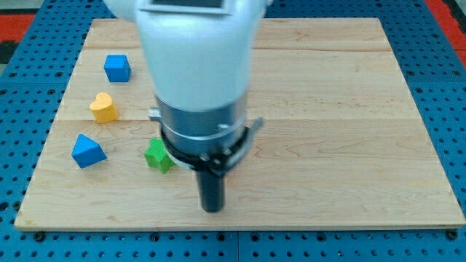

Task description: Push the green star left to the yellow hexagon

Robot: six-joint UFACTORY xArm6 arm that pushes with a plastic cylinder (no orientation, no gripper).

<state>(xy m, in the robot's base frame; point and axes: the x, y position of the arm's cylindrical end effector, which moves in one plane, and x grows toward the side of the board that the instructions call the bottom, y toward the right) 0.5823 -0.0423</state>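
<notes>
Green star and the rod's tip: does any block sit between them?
No. In the camera view the green star lies just to the view's left of my tip, slightly higher, with only bare wooden board between them.

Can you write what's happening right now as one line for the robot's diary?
my tip: right of and below green star, apart | yellow block: up-left of star | blue cube, blue wedge: left side

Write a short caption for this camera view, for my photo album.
Rod tip rests just right of a green star, with yellow and two blue blocks farther left on the wooden board.
</notes>
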